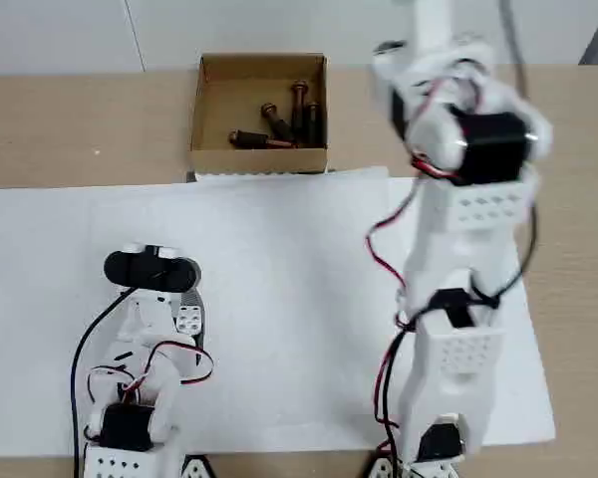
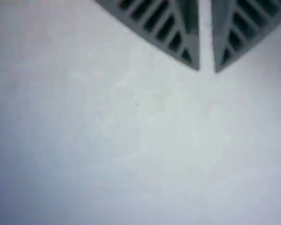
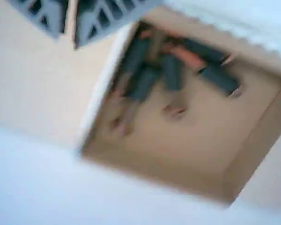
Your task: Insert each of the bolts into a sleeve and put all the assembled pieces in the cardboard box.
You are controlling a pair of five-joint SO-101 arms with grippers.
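The cardboard box (image 1: 207, 110) stands at the table's far side, with several dark sleeves with copper-coloured bolts (image 1: 279, 124) lying in it. My right arm (image 1: 458, 229) stretches up the right side to a spot just right of the box. The right wrist view looks down on the box (image 3: 253, 140) and its pieces (image 3: 154, 70); the right gripper (image 3: 69, 40) is shut, holds nothing and hovers outside the box wall. My left arm (image 1: 145, 339) sits folded at the near left. Its left gripper (image 2: 207, 69) is shut and empty, just above the white paper (image 2: 131, 140).
A large white paper sheet (image 1: 299, 279) covers the middle of the wooden table (image 1: 80, 119), reaching from the box to the arms' bases. Red and black cables hang along both arms.
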